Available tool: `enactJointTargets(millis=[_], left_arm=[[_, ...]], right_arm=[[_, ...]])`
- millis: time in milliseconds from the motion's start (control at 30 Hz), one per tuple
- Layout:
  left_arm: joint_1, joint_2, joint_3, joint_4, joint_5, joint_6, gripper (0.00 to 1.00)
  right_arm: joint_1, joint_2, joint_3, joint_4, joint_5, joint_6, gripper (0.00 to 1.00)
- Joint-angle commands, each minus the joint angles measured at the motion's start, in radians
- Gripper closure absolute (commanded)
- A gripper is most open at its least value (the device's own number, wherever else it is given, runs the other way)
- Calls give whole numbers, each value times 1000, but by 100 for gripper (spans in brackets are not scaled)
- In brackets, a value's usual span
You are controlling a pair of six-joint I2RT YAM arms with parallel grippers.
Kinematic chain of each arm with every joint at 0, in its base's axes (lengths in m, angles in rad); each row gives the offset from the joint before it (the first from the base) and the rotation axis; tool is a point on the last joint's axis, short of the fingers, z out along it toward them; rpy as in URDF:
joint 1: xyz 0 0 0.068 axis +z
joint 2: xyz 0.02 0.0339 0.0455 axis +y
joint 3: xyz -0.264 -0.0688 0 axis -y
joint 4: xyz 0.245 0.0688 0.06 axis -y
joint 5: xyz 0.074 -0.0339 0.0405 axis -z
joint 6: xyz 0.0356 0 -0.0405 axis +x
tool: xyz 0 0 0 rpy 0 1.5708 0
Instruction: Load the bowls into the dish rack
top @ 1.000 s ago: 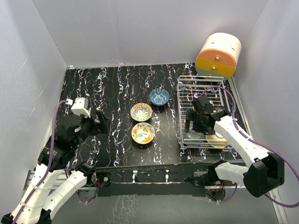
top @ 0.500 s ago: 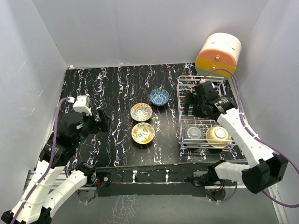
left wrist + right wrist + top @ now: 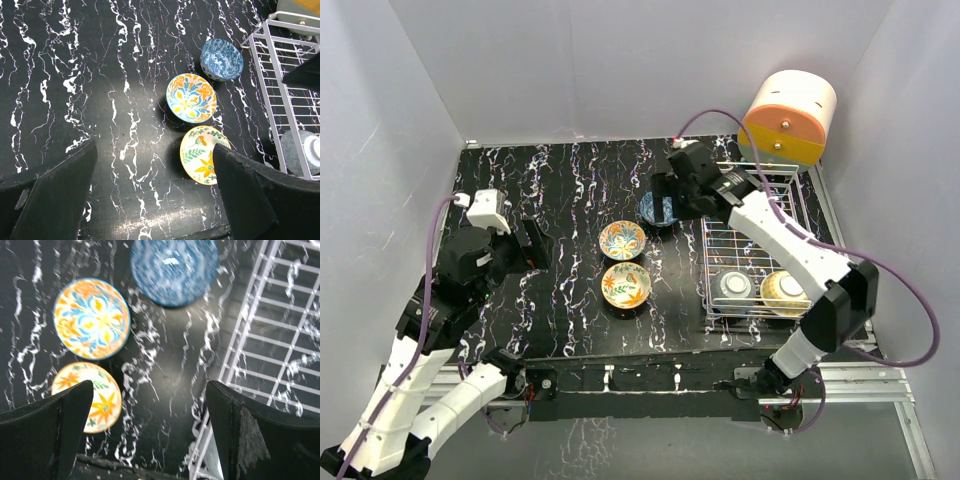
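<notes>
The right claw [image 3: 150, 412] stands wide apart and empty above the blue bowl [image 3: 174, 269] on the table [image 3: 560, 180], beside the dish rack [image 3: 738, 248]. The left claw [image 3: 155, 195] is also apart and empty. A grey bowl [image 3: 733, 287] and a cream bowl [image 3: 785, 290] sit in the rack's near end.

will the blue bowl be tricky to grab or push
The blue bowl shows a glossy highlight, so it is probably glazed ceramic: rigid, slippery, likely to chip if dropped. Its sides taper below a wider rim, so a rim-height push might tip it; lower, it would probably slide on the table.
</notes>
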Motion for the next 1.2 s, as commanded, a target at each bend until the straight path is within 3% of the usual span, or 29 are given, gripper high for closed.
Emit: enactJointTargets(millis=[0,200,467,867,1167], left_arm=[[-4,11,48,-17,-20,1,3],[-4,16,83,-41,-9,-11,3],[-4,8,111,-78,-8,-18,3],[-4,-21,109,-126,-21,-28,3],[-4,-33,105,-149,-24,-35,3]], right_arm=[[15,102,117,132,30,-48,2],[16,349,262,188,52,-65,4],[16,533,359,272,83,-24,15],[16,672,403,302,129,13,23],[19,717,386,354,176,53,39]])
